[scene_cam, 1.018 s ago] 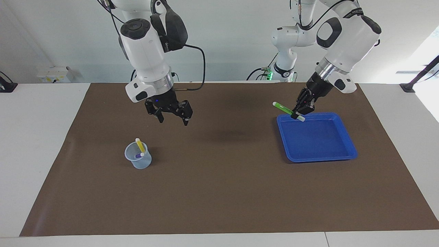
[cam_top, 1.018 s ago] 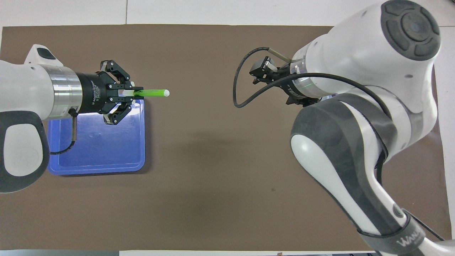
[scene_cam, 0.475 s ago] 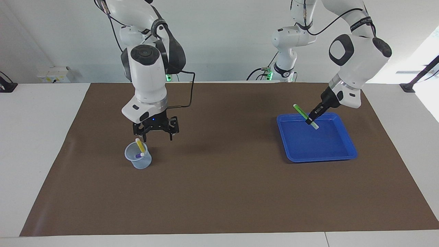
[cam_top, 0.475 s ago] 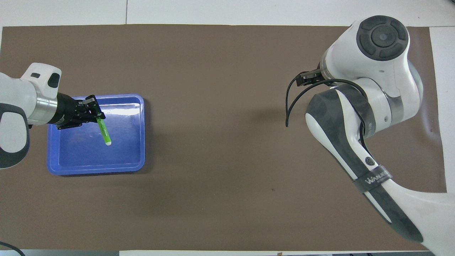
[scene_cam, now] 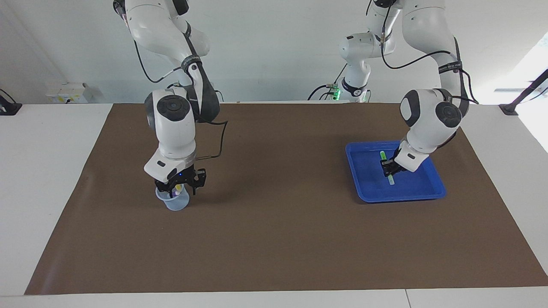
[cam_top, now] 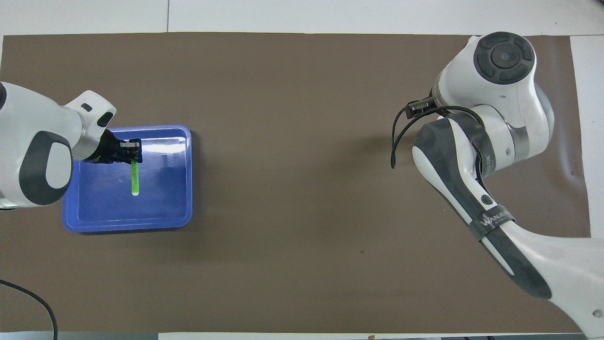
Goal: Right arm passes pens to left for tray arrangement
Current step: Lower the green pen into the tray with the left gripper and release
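The blue tray (scene_cam: 434,186) (cam_top: 127,225) lies toward the left arm's end of the table. My left gripper (scene_cam: 388,168) (cam_top: 132,152) is low inside it, shut on the green pen (scene_cam: 390,179) (cam_top: 135,178). That pen is held about level over the tray floor. My right gripper (scene_cam: 179,189) has come down onto the small translucent cup (scene_cam: 174,203), open, its fingers on either side of the yellow pen (scene_cam: 176,187) standing in the cup. In the overhead view the right arm's own wrist hides that gripper and the cup.
A brown mat (scene_cam: 274,239) covers the table, with white table surface around it. A black cable (scene_cam: 216,141) loops from the right arm's wrist above the mat.
The left gripper carried the green pen from over the tray's rim down into the tray. The right gripper dropped from above the mat onto the cup and its fingers have narrowed.
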Controlling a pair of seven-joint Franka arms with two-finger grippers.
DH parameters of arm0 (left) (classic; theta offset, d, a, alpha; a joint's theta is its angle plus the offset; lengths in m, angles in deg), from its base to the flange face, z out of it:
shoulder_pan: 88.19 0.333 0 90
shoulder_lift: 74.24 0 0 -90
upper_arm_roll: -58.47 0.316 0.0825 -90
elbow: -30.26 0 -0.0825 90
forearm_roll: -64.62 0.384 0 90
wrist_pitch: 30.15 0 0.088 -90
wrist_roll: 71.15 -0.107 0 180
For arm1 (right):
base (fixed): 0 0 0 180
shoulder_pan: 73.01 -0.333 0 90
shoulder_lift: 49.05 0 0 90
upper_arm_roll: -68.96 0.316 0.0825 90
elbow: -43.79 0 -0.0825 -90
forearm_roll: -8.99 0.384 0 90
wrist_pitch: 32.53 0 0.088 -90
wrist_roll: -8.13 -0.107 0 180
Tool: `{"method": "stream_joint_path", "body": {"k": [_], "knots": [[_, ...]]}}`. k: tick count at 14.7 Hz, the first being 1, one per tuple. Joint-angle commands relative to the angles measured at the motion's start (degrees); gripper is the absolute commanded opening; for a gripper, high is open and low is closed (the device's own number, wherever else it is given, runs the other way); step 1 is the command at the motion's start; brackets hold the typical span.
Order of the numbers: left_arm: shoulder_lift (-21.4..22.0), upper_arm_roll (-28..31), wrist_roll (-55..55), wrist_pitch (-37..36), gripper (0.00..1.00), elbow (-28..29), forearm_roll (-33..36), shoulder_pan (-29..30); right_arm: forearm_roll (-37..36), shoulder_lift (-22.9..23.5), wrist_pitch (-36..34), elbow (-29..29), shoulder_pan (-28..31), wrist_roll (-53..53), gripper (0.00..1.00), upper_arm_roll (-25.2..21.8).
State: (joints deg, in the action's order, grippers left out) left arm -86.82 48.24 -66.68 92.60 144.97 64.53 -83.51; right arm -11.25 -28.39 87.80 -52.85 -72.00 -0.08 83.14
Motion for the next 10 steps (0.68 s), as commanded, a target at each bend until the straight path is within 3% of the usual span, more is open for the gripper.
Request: {"method": "stream_joint_path", "body": {"k": [1, 2, 10], "knots": [[-1.1, 0.1, -0.7, 1.3, 0.00, -0.1, 2.1, -0.7, -1.8, -0.8, 2.5, -2.8, 0.3, 0.6, 0.61, -0.5], [-1.2, 0.1, -0.6, 1.3, 0.00, 0.0, 2.1, -0.8, -2.3, -1.0, 3.2, -3.6, 0.4, 0.6, 0.56, -0.7], [-1.5, 0.1, 2.7, 4.5, 0.00, 1.5, 2.0, -0.9, -3.7, -1.3, 2.3, -3.8, 0.3, 0.6, 0.50, -1.0]]}}
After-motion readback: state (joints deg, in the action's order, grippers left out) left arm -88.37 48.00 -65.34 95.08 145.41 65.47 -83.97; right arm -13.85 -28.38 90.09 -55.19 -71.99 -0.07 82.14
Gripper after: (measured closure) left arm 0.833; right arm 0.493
